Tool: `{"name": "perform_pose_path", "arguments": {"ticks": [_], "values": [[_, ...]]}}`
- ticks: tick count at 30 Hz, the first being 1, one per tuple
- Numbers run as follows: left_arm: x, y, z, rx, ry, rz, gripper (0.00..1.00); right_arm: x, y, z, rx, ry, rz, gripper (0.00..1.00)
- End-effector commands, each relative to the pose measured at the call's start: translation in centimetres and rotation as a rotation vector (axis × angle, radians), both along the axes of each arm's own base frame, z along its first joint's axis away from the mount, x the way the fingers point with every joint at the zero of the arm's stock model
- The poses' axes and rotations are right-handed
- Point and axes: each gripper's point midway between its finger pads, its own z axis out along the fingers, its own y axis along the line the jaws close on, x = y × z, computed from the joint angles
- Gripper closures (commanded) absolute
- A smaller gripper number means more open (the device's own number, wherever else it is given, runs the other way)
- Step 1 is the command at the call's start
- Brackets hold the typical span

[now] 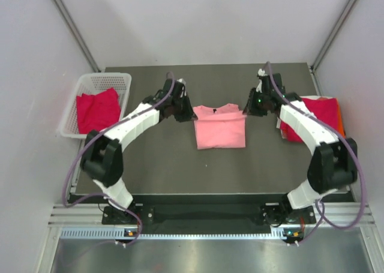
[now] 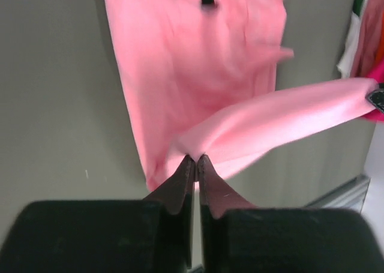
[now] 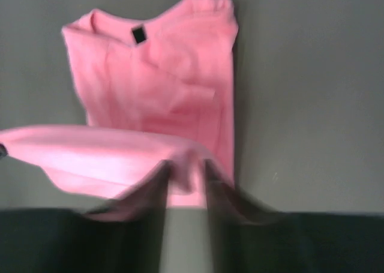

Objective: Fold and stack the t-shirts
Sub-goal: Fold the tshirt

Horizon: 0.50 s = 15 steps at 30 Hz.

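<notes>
White mesh basket point(image 1: 105, 76) holds crimson tee point(image 1: 96, 110); left tool point(image 2: 196, 159) pinches pink tee point(image 2: 192, 57), right tool point(image 3: 185, 165) unclear.

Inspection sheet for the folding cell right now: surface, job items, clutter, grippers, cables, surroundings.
Surface: dark table, bare parts unmarked.
Job's things: pink t-shirt mid-table, partly folded, one fold lifted between both grippers; crimson t-shirt in white basket, left; shirt stack right, crimson on top, orange edge showing.
Clutter: nothing seen.
Grippers: left gripper shut on pink cloth; right gripper jaws slightly apart around cloth, blurred, grip unclear.
Cables: purple cables loop beside both arms.
Surroundings: white walls, metal frame rail in front.
</notes>
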Motion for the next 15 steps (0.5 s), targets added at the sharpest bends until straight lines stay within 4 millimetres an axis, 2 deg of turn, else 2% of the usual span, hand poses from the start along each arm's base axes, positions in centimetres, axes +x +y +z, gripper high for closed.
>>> {"name": "perform_pose_path", "arguments": {"ticks": [1, 2, 3, 4, 5, 6, 8, 9, 10, 11, 12, 13, 15], "values": [[6.3, -0.1, 0.3, 0.016, -0.068, -0.004, 0.92, 7.6, 0.4, 2.5, 0.071, -0.132, -0.035, 0.61], [7.9, 0.2, -0.2, 0.023, -0.074, -0.008, 0.73, 8.9, 0.0, 2.0, 0.071, -0.124, -0.054, 0.01], [9.0, 0.6, -1.1, 0.046, -0.056, 0.013, 0.08, 10.1, 0.1, -0.1, 0.066, -0.086, -0.057, 0.0], [9.8, 0.4, -3.8, 0.065, 0.005, 0.001, 0.02, 11.4, 0.6, 0.8, 0.083, -0.133, -0.038, 0.0], [11.7, 0.1, -1.9, 0.048, -0.029, -0.008, 0.02, 11.6, 1.3, 0.9, 0.108, -0.146, -0.003, 0.01], [11.7, 0.0, -3.0, 0.055, 0.008, -0.02, 0.02, 11.7, 1.4, 1.4, 0.106, -0.17, 0.017, 0.0], [11.7, 0.0, -2.5, 0.048, -0.03, -0.026, 0.01, 10.8, 1.2, 0.9, 0.102, -0.192, 0.029, 0.0], [11.4, 0.1, -0.7, 0.032, -0.082, -0.025, 0.02, 10.3, 1.0, 1.9, 0.106, -0.23, 0.036, 0.0], [11.9, 0.2, -0.2, 0.018, -0.135, -0.013, 0.02, 9.5, 0.9, 0.5, 0.105, -0.227, 0.043, 0.0], [10.7, 0.8, -1.8, 0.032, -0.108, -0.01, 0.02, 9.1, 0.7, 0.2, 0.105, -0.232, 0.049, 0.01], [10.3, 0.9, -1.2, 0.025, -0.124, -0.009, 0.05, 8.6, 0.7, -0.1, 0.102, -0.229, 0.053, 0.03], [9.5, 1.1, -2.2, 0.026, -0.109, -0.015, 0.07, 8.1, 0.6, -1.1, 0.1, -0.205, 0.055, 0.06], [8.7, 1.2, -2.2, 0.016, -0.107, -0.02, 0.16, 7.7, 0.6, -2.1, 0.097, -0.176, 0.07, 0.19]]}}
